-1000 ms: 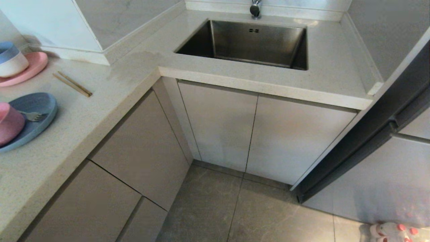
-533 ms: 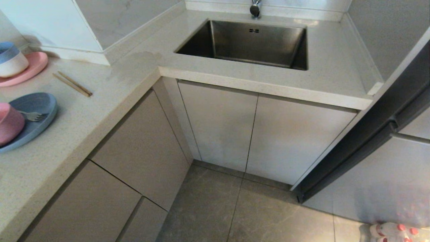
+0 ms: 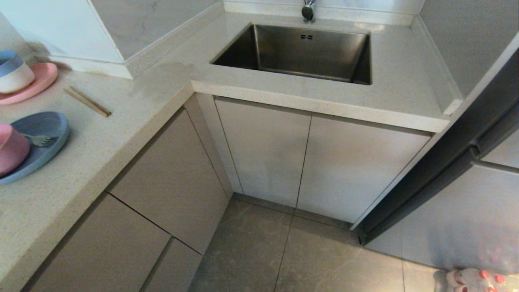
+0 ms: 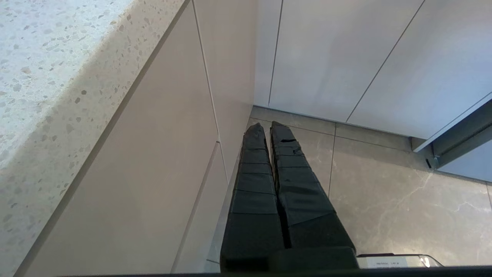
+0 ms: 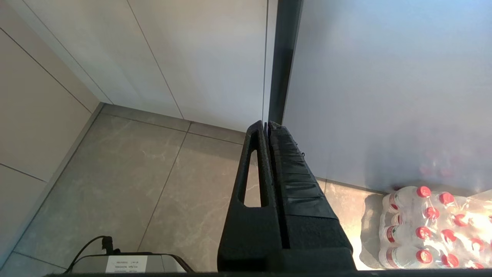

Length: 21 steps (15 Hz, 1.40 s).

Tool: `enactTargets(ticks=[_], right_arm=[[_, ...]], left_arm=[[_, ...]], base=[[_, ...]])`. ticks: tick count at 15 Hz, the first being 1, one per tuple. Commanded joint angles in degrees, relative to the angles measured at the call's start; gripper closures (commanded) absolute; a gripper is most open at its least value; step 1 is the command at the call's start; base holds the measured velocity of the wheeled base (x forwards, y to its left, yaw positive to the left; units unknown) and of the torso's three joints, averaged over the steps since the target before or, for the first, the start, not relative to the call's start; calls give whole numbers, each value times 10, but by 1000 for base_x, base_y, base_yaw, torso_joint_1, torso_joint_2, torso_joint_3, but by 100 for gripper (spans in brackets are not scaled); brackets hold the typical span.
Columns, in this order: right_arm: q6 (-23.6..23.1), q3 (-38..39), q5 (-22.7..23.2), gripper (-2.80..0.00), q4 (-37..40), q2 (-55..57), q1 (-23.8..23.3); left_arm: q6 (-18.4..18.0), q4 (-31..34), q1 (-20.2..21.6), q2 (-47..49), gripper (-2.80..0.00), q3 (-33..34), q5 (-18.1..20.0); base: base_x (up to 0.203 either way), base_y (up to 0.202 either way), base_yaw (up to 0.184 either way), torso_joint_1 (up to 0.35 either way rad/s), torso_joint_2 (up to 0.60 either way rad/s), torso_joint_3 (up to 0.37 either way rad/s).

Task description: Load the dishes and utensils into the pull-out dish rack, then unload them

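On the counter at the far left of the head view a pink bowl (image 3: 11,148) sits on a blue plate (image 3: 44,134), with a silver utensil (image 3: 39,140) lying across the plate beside it. A pair of light-wood chopsticks (image 3: 87,101) lies on the counter behind them. The pull-out dish rack is out of view; the cabinet fronts are all closed. My left gripper (image 4: 267,129) hangs shut and empty low beside the cabinet fronts, pointing forward and slightly down. My right gripper (image 5: 266,127) is also shut and empty above the floor tiles. Neither arm shows in the head view.
A blue-and-white bowl (image 3: 13,72) stands on a pink plate (image 3: 38,79) at the back left. A steel sink (image 3: 302,50) with a tap (image 3: 308,10) is set in the counter ahead. A pack of red-capped bottles (image 5: 434,227) lies on the floor at the right.
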<state>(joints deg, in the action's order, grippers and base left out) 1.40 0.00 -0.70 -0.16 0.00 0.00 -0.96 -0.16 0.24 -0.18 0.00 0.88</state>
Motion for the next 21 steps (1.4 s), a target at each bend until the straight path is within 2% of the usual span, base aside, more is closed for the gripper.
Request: enactTargets(ticks=[1, 21], right_arm=[[0, 0, 0, 0, 0, 0, 0], [0, 0, 0, 0, 0, 0, 0]], left_arm=[[0, 0, 0, 1, 0, 0, 0], [0, 0, 0, 1, 0, 0, 0]], base=[[0, 0, 0, 0, 0, 0], [0, 0, 0, 1, 2, 189]])
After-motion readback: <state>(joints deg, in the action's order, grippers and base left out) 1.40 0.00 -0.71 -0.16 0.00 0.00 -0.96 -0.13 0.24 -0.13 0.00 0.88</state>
